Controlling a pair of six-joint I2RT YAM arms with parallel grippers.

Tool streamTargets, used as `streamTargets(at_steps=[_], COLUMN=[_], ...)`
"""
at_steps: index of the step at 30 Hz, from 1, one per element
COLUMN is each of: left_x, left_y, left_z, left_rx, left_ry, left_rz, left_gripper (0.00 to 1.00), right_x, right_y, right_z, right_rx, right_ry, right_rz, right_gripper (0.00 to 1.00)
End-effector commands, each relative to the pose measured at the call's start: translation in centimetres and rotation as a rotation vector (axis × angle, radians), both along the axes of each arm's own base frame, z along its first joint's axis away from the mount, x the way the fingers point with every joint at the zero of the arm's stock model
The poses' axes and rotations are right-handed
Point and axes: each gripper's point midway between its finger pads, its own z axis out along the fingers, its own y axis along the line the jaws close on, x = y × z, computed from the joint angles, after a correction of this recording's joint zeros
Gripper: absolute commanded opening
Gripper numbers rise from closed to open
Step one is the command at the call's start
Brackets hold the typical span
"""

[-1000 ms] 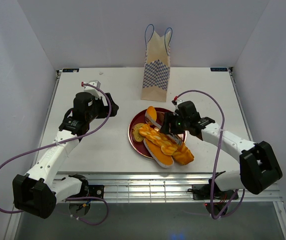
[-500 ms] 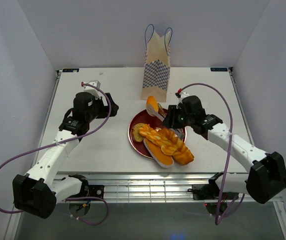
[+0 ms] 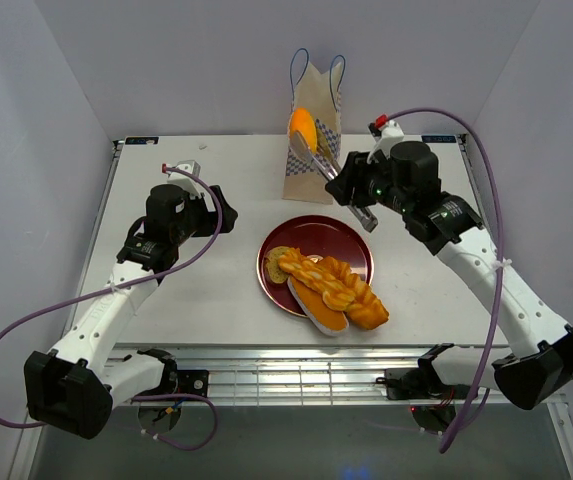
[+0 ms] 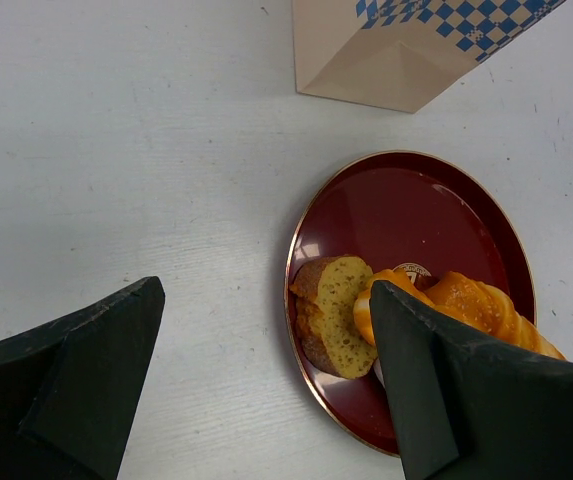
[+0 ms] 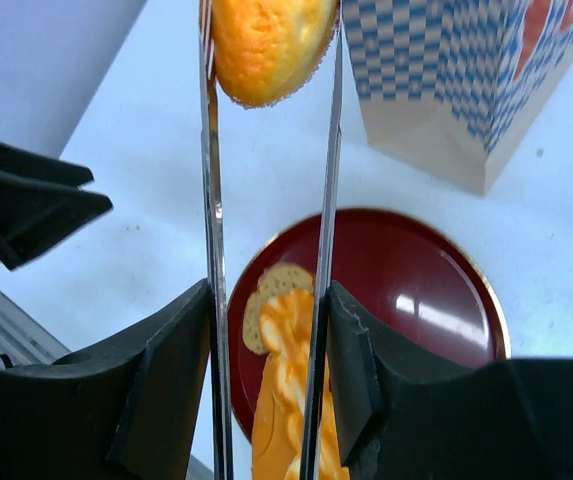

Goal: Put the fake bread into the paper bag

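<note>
Loaf (image 3: 331, 283) lies on plate (image 3: 328, 234); right claw (image 3: 356, 190) clamps tongs (image 3: 316, 160) holding roll (image 3: 303, 128) near paper bag (image 3: 304, 186); left claw (image 4: 266, 300) apart

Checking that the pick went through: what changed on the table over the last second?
The right gripper, clamping the tongs, rose from the red plate and swung back toward the paper bag, carrying an oval roll pinched off the plate; the roll now hangs before the bag's upper part. The braided loaf, slices, bag and left gripper stayed put.
</note>
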Motion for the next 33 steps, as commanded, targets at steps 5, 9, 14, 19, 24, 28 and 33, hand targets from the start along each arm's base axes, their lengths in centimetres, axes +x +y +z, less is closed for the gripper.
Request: streamTargets(at_steps=[5,9,14,19,24,28,33], left_x=[0.0,0.0,0.0,0.0,0.1,0.2,0.2], left_y=[-0.1,0.0,-0.2,-0.4,-0.7,-0.6,-0.8], left_z=[2.8,2.8,2.8,2.5,2.3,2.1,1.8], left_rx=[-0.024,-0.023,-0.028,-0.032,-0.034,-0.033,-0.033], left_ry=[-0.067,-0.071,-0.068,-0.058,-0.047,-0.042,-0.032], left_rz=[-0.003,-0.001,-0.008,-0.017,-0.026,-0.025,-0.030], left_gripper=[0.95,0.95,0.95,0.95,0.95,0.95,0.95], right_x=[3.6,5.8,9.0,11.3,13.4,14.8,15.6], right_y=[0.6,0.3,-0.1,-0.8,-0.6,-0.8,-0.7], right_z=[8.3,10.9,11.1,10.0,8.3,7.2,6.9], right_rx=[-0.011,-0.026,-0.052,-0.086,-0.086,-0.097,-0.099], right_ry=[-0.208,-0.267,-0.271,-0.243,-0.205,-0.177,-0.172], right_rz=[-0.017,-0.037,-0.065,-0.091,-0.071,-0.074,-0.073], right_gripper=[0.52,0.53,0.53,0.54,0.54,0.56,0.60])
